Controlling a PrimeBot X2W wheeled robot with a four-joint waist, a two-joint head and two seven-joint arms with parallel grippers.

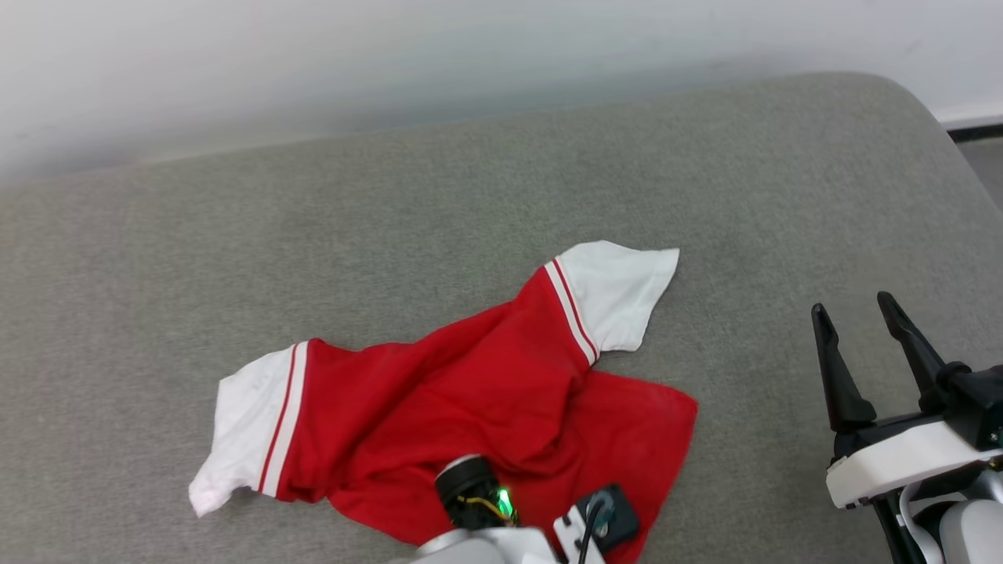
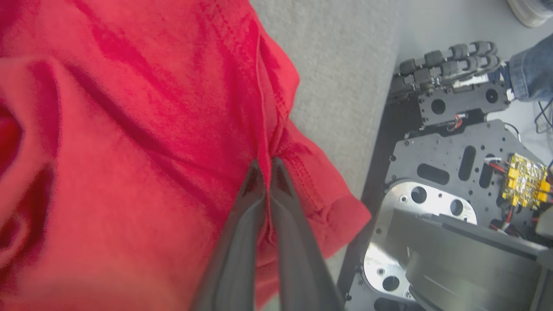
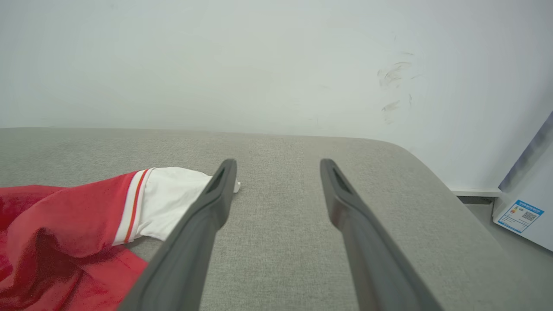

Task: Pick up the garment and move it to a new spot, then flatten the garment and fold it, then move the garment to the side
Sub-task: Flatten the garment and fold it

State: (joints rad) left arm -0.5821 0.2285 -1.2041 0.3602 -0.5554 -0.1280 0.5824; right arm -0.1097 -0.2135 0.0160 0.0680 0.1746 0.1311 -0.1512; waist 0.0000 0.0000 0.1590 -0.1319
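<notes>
The first step is in hand, I think: picking up the garment (image 1: 470, 392) to move it to a new spot; nothing is flat or folded yet.

The garment lies in a crumpled heap in the lower middle of the head view, on the gray worktop (image 1: 392, 196); one white sleeve points to the upper right and the other lies at the lower left; no letters show.

In the left wrist view the left gripper (image 2: 264, 166) is pinched tight on a raised fold of the red cloth, close to a stitched hem; the two dark fingers (image 2: 242, 242) press together with cloth between them. The right gripper (image 1: 852, 305) waits at the lower right of the head view, spread wide with nothing in it, well apart from the garment; in its own view the white sleeve (image 3: 173, 203) sits just beside its left finger.

The next move likely calls for a short, low tug on the pinched cloth, then a release, with the garment still on the worktop; one pinch may let the rest drag or bunch.

There is lots of open room above the garment and to both sides; the wall (image 1: 392, 63) closes the top; the worktop curves away at the upper right. In the left wrist view a red corner comes right up to the near edge, with the robot's base (image 2: 453, 164) below and a person's leg (image 2: 531, 73) at the upper right.
</notes>
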